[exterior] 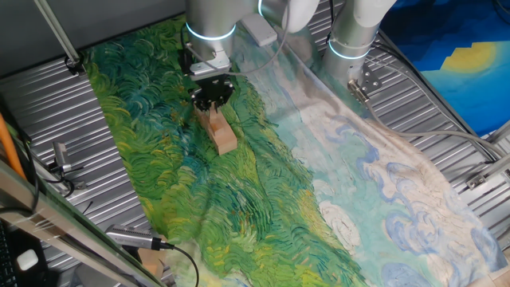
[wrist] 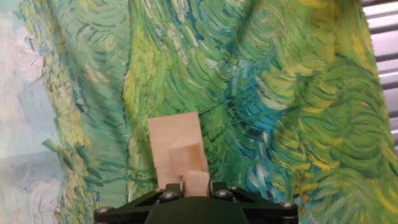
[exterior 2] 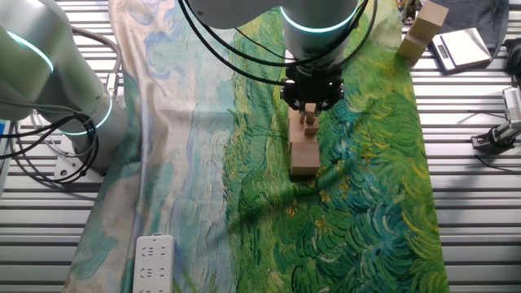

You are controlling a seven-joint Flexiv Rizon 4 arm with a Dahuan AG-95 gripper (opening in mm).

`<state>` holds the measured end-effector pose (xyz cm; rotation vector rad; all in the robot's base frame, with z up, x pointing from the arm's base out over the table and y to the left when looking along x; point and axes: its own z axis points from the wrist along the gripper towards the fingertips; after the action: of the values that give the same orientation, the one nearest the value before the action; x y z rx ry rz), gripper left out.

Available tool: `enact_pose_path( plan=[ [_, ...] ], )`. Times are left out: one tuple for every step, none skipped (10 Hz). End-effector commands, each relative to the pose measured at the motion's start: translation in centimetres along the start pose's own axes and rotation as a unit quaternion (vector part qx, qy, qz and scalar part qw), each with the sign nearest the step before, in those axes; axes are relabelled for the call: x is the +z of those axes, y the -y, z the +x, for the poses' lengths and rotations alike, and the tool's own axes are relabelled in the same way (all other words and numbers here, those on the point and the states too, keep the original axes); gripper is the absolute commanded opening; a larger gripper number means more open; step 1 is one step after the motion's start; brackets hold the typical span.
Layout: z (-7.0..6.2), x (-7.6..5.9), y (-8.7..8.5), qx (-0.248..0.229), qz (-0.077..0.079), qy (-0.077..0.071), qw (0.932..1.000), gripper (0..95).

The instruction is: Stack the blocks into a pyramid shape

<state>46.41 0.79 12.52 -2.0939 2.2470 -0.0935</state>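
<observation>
The arm [exterior 2: 313, 20] points straight down, its pincer [exterior 2: 311, 104] closed around something small.

No legible text or markings

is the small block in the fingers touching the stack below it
Cannot tell. In the other fixed view the small block sits just above the stack, but no view shows a plain gap or contact.

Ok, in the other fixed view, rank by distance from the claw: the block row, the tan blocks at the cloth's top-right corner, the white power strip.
1. Block row: directly under the claw.
2. Corner blocks: upper right.
3. Power strip: bottom left, farthest.
</observation>
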Motion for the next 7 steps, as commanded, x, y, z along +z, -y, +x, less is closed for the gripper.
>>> enact_pose_path(
  plan=[
    [-0.04, 0.14, 0.14, 0.0, -0.001, 0.002, 1.0, 0.0],
    [0.0, 0.23, 0.19, 0.0, -0.001, 0.003, 1.0, 0.0],
    [0.04, 0.34, 0.24, 0.0, -0.001, 0.003, 1.0, 0.0],
    [0.1, 0.44, 0.28, -0.001, -0.001, 0.005, 1.0, 0.0],
    [0.11, 0.47, 0.29, -0.001, 0.0, 0.006, 1.0, 0.0],
    [0.11, 0.47, 0.29, -0.001, 0.0, 0.007, 1.0, 0.0],
    [0.11, 0.47, 0.29, 0.001, 0.0, 0.006, 1.0, 0.0]
  ],
)
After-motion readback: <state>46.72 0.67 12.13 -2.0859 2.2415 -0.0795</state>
